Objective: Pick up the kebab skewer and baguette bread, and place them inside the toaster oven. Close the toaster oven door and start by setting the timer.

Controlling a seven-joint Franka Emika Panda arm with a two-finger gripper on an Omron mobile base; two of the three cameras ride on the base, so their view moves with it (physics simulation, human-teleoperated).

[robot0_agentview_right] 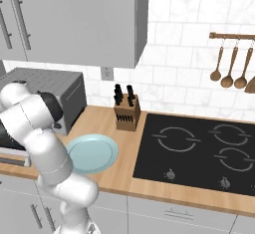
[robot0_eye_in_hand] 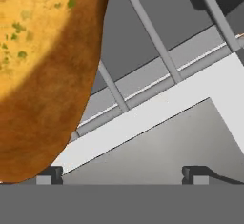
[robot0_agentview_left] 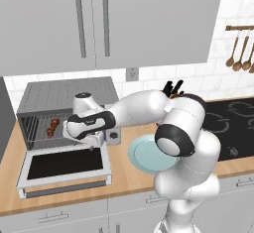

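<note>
Item: boxy silver-grey toaster oven point(robot0_agentview_left: 67, 95), at the left end of the wooden counter point(robot0_agentview_left: 124, 177). Its silver-framed door with dark glass window point(robot0_agentview_left: 64, 165) lies dropped open and flat toward the room.

Item: thin kebab skewer with dark red meat chunks point(robot0_agentview_left: 52, 127). It rests on the wire rack point(robot0_agentview_left: 42, 130) inside the oven, toward the left.

Item: stubby golden-orange baguette bread point(robot0_eye_in_hand: 43, 70), speckled green on top. In the hand view it sits close against the camera, above the rack bars and the oven's front sill.

Item: two-finger gripper point(robot0_agentview_left: 92, 145), at the oven mouth just above the door hinge. Its fingertips point(robot0_eye_in_hand: 50, 173) stand well apart in the hand view. Whether they clamp the bread I cannot tell; the bread looks pressed to one side, not between them.

Item: pale blue round plate point(robot0_agentview_right: 92, 153), beside the oven.

Handling note: the bread likely needs carrying further in over the rack, clear of the skewer, and releasing low so it neither rolls off the sill nor blocks the door.
</note>
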